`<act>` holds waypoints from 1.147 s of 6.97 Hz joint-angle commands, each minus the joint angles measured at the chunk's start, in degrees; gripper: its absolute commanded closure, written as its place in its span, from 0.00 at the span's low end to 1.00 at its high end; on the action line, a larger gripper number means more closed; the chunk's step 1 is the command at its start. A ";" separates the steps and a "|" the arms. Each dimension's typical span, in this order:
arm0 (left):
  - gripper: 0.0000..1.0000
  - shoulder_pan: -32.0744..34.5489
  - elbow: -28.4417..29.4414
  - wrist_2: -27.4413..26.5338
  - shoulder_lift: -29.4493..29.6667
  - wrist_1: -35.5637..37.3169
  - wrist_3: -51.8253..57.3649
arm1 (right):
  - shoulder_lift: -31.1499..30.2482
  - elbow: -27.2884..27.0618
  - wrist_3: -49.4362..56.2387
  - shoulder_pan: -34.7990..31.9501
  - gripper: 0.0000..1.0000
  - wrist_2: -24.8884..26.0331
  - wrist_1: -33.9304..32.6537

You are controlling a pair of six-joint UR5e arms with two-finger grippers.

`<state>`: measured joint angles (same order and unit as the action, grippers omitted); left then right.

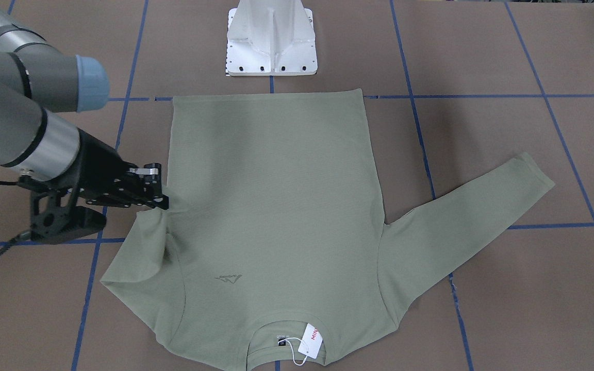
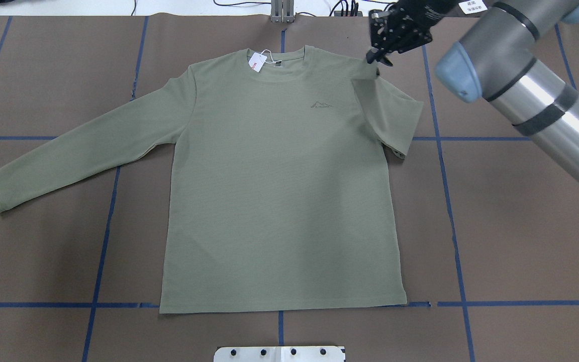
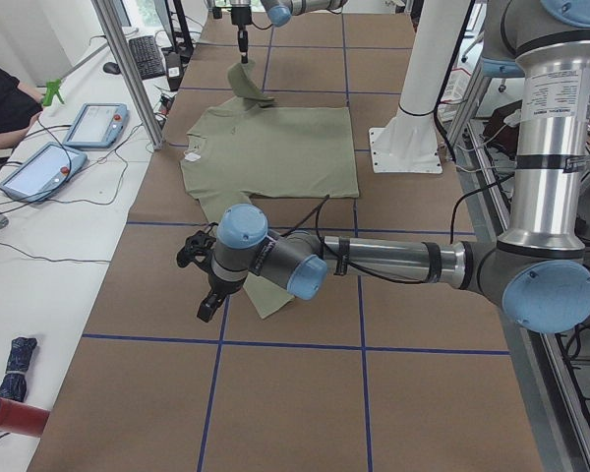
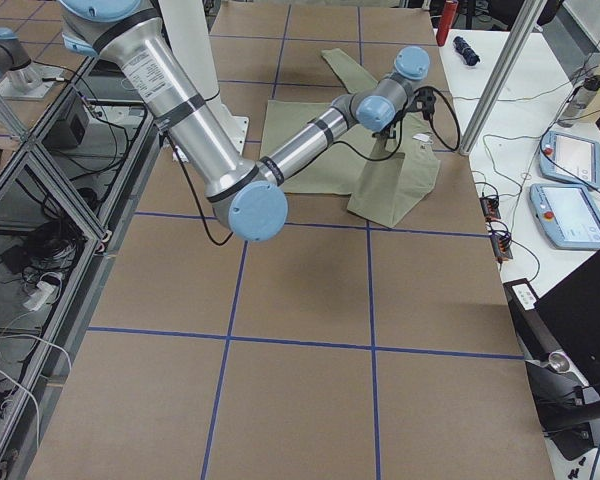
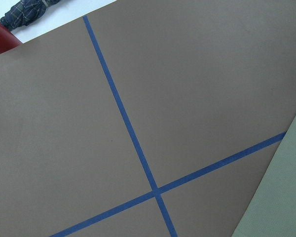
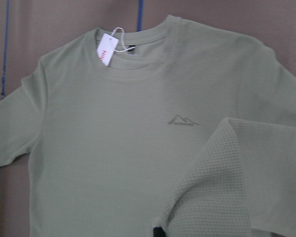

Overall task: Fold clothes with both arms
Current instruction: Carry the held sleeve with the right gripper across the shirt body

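Note:
The sage-green long-sleeved shirt point(image 2: 279, 191) lies flat and face up on the brown table, its white hang tag point(image 2: 255, 61) at the collar. My right gripper point(image 2: 374, 58) is shut on the cuff end of one sleeve point(image 1: 147, 242), which it holds lifted and folded back toward the shoulder. The right wrist view shows that raised sleeve point(image 6: 241, 182) beside the chest logo point(image 6: 182, 121). The other sleeve point(image 2: 78, 146) lies stretched out flat. My left gripper point(image 3: 206, 307) shows only in the exterior left view, near that sleeve's cuff; I cannot tell whether it is open or shut.
The white base pedestal point(image 1: 271, 41) stands by the shirt's hem. Blue tape lines point(image 5: 133, 143) cross the brown table. A side table holds two pendants point(image 3: 93, 123), with a person's arm point(image 3: 0, 98) beside it. A red cylinder point(image 3: 5, 418) lies past the table's edge.

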<state>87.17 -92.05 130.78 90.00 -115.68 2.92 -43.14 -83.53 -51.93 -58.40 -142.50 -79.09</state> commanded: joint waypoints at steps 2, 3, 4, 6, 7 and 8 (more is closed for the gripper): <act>0.00 0.01 1.60 0.00 0.00 -0.86 0.16 | 13.95 10.84 -0.63 17.01 1.00 19.79 3.86; 0.00 0.01 2.83 0.00 -0.09 -2.43 0.07 | 15.79 12.76 -0.81 20.13 1.00 23.02 3.94; 0.00 0.01 3.97 0.00 -0.09 -3.23 0.07 | 18.76 16.69 -0.81 22.34 1.00 26.97 4.55; 0.00 0.01 6.35 0.00 0.09 -5.95 -0.02 | 20.02 21.55 -1.77 26.03 1.00 34.00 11.56; 0.00 0.01 6.79 -0.09 0.18 -6.05 -0.02 | 19.94 21.83 -1.86 27.62 1.00 36.74 12.72; 0.00 -0.07 7.06 -0.09 0.44 -6.22 -0.02 | 19.59 21.92 -3.78 28.50 1.00 38.50 15.69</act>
<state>87.17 -85.51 130.72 90.20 -121.55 2.91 -23.36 -62.07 -54.10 -31.40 -106.83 -66.53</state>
